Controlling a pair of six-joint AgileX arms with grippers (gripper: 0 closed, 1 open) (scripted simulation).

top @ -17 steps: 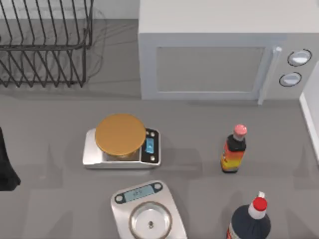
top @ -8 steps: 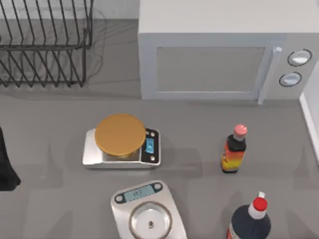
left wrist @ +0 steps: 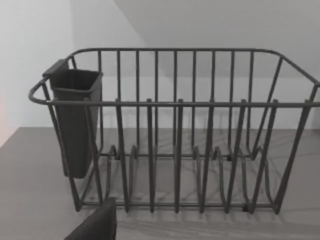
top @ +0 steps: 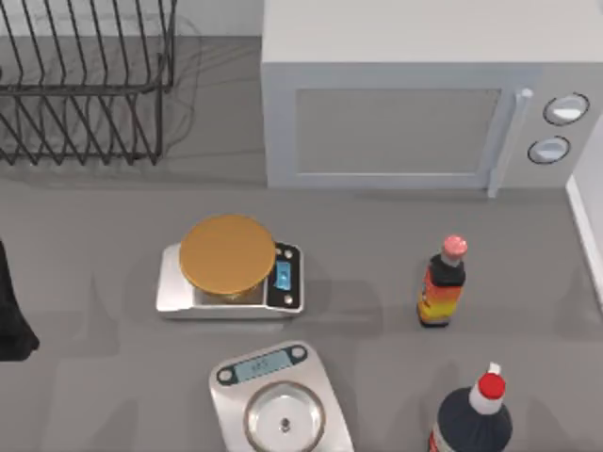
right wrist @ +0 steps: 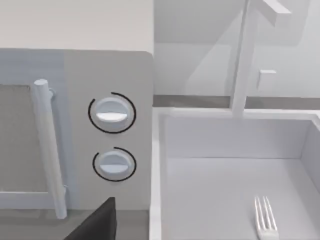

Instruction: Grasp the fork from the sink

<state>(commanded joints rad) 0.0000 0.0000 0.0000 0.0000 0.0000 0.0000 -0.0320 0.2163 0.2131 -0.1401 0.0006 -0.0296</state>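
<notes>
Reaching for the fork (right wrist: 265,218) lying in the sink (right wrist: 235,190), you should bring the right arm down over its handle; I cannot tell either end effector's opening

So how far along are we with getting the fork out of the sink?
Nothing looks done yet. The fork lies untouched on the sink floor beside the microwave, seen from the right wrist camera facing it. Left to do: reach in, close on the fork and lift. The left arm sits at the table's left edge.
</notes>
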